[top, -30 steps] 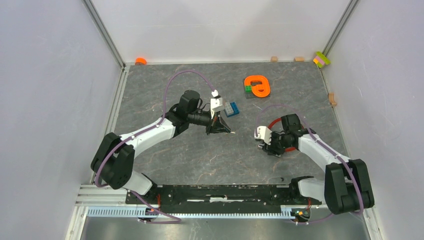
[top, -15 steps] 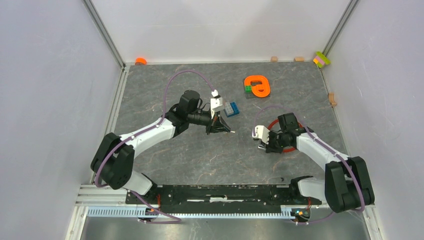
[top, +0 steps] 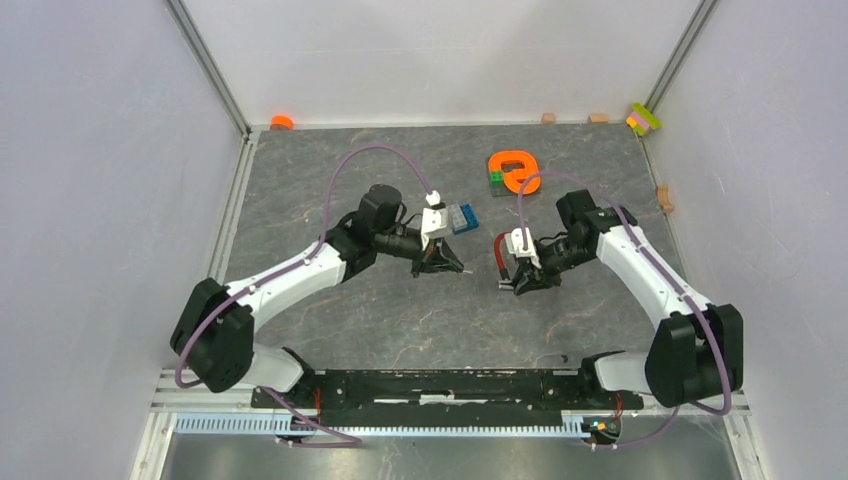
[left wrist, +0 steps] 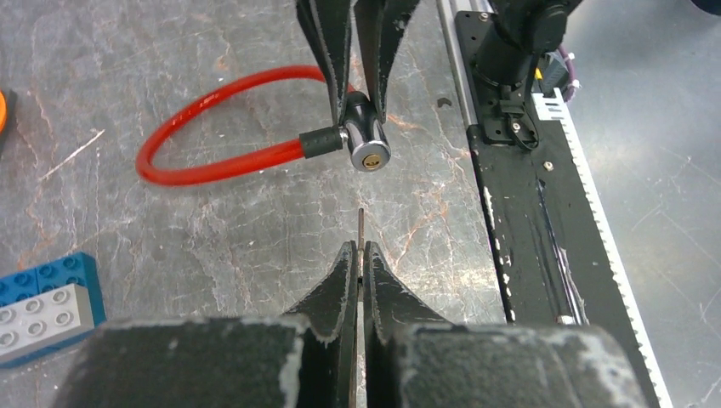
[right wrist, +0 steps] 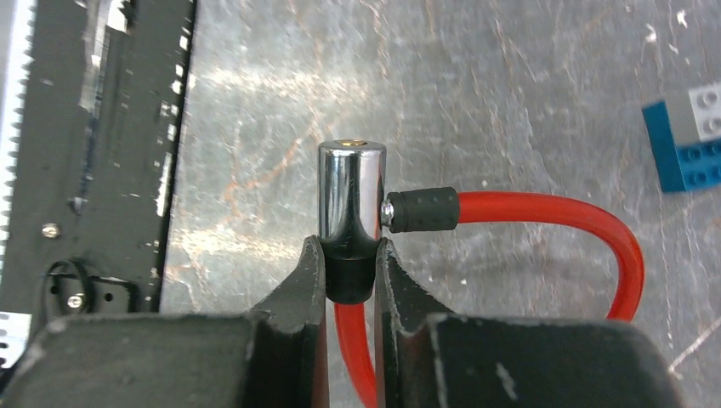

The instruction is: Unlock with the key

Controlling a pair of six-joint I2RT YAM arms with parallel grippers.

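In the left wrist view the key (left wrist: pixel 360 228) shows edge-on as a thin silver strip sticking out of my left gripper (left wrist: pixel 360 248), which is shut on it. Just ahead of its tip hangs the chrome lock cylinder (left wrist: pixel 366 140) of a red cable (left wrist: pixel 212 170), its brass keyhole facing the key. My right gripper (right wrist: pixel 349 246) is shut on the black collar under that cylinder (right wrist: pixel 351 191), and the cable (right wrist: pixel 553 208) loops off to the side. From above, the left gripper (top: pixel 456 267) and the right gripper (top: pixel 514 282) face each other at mid-table, a short gap apart.
Blue and white bricks (top: pixel 460 217) lie just behind the left gripper. An orange ring-shaped piece (top: pixel 516 171) with a green brick sits further back. Small blocks (top: pixel 643 118) line the far and right edges. A black rail (top: pixel 450 385) runs along the near edge.
My right gripper has shut on the lock, lifted it off the table and carried it left toward the left gripper. The left gripper has shifted only slightly, still holding the key.
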